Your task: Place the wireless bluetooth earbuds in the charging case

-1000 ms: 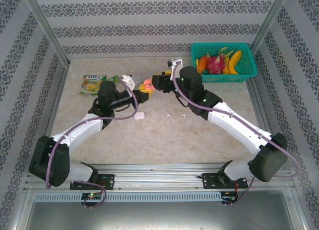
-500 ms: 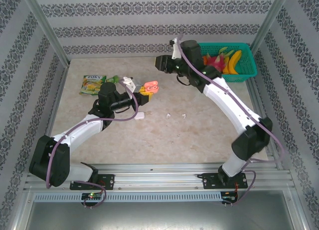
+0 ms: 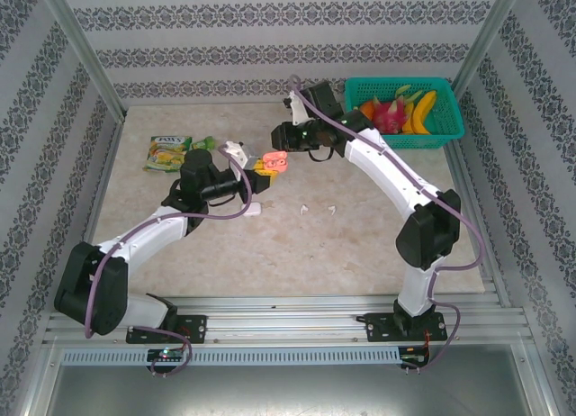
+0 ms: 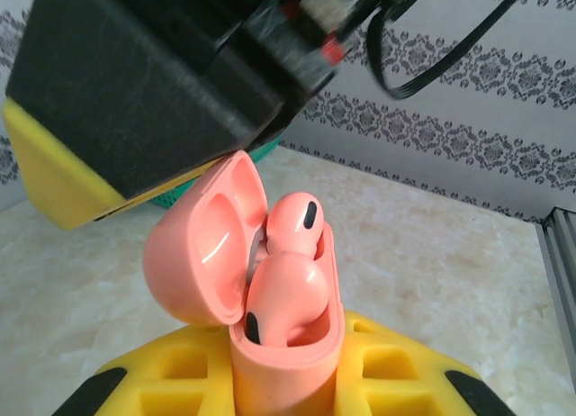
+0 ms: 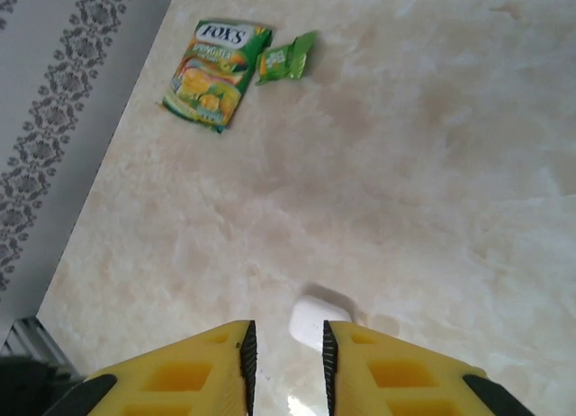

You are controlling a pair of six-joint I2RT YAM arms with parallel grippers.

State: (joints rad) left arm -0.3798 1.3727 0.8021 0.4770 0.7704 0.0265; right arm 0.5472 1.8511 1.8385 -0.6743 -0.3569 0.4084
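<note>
one arm (image 3: 148,231) stretches forward, left claw (image 3: 262,167) clamping the open pink case (image 3: 276,158).

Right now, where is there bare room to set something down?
The widest bare patch of the marble table is the near strip between the arms, before the white charging case and white stemmed earbuds. A smaller one lies between the green snack packet and the left arm. Crowded: mid-table, where the left gripper holds the open salmon-pink charging case.

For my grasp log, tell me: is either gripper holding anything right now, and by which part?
The left gripper clamps the open pink charging case by its lower body, lid flipped back. The right gripper holds nothing.
</note>
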